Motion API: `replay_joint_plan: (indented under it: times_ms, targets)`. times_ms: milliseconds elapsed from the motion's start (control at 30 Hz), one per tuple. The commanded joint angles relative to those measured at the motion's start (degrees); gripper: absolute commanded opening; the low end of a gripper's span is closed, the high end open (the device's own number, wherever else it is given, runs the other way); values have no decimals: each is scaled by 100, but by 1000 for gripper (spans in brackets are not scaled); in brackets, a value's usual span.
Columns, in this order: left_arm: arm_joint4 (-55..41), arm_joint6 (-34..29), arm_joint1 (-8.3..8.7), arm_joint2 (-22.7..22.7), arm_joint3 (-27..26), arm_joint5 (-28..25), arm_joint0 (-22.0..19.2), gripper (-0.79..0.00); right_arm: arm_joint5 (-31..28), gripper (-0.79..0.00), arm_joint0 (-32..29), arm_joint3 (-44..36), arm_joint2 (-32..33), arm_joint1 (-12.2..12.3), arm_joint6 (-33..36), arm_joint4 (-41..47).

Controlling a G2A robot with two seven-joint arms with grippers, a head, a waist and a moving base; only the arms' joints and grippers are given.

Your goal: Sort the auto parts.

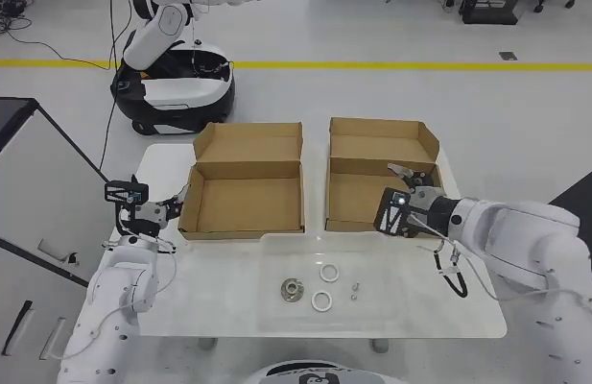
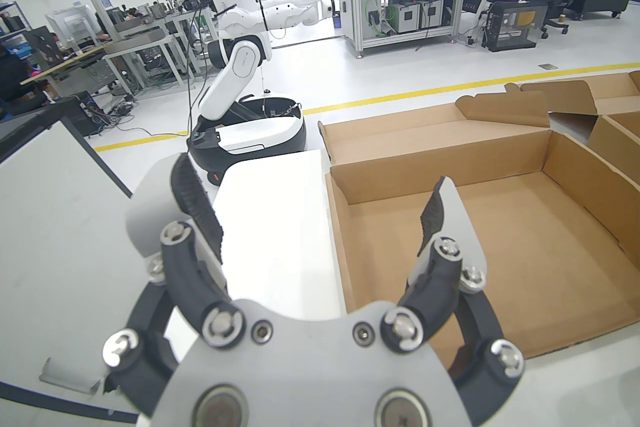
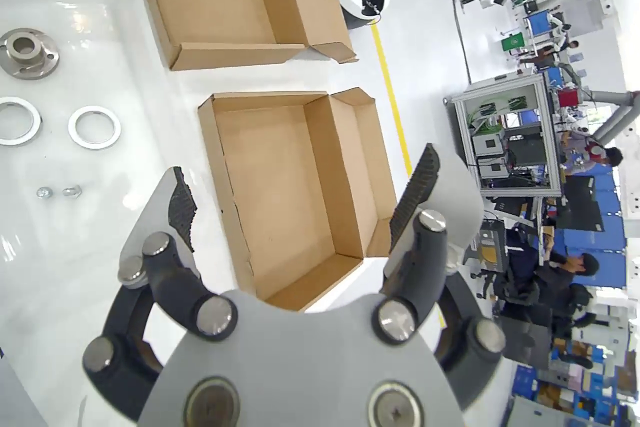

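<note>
Top view: white worktop [image 1: 228,288] with two open brown cardboard boxes side by side, left box [image 1: 248,206] at 11 o'clock and right box [image 1: 353,197] at 1 o'clock; both bare inside where visible. The auto parts lie loose at 6 o'clock, near the front edge. They are a grey flanged metal hub [image 1: 293,288], two flat silver rings [image 1: 329,273] [image 1: 321,301] at the hub's 2 and 4 o'clock, and two small silver fasteners [image 1: 354,285] [image 1: 354,297] at its 3 o'clock. None are touching.

Left hand [image 1: 176,206] is at the left box's 9 o'clock, just outside its wall, fingers spread, holding nothing. Right hand [image 1: 403,174] is over the right box's 3 o'clock side, fingers spread, holding nothing.
</note>
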Motion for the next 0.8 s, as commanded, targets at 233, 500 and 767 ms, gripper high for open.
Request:
replay_joint_plan:
  times_ms: [233,500,767]
  targets:
    - [0,0,0,0,0,0,0,0,561,0,789,145,-1334,664,564,542]
    - [0,0,0,0,0,0,0,0,809,0,2109,216,-2658,1529,813,1295]
    - [0,0,0,0,0,0,0,0,866,0,3760,297,-4368,2330,870,2220]
